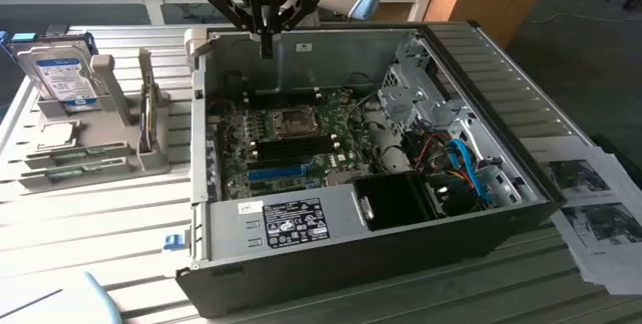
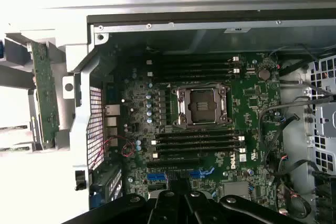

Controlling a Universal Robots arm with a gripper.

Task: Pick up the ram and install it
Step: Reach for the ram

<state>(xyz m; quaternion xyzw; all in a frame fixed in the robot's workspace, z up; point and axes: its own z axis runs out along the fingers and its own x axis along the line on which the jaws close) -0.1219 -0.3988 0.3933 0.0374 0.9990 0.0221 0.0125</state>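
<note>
The gripper (image 1: 264, 44), clenched on nothing, hangs above the computer case (image 1: 351, 264). Off to its side, the ram (image 2: 44, 93) stands on edge in a rack (image 1: 150, 162), long axis level along the case wall.

green ram (image 2: 44, 93), green motherboard (image 2: 252, 103), black case (image 1: 381, 264)
</note>
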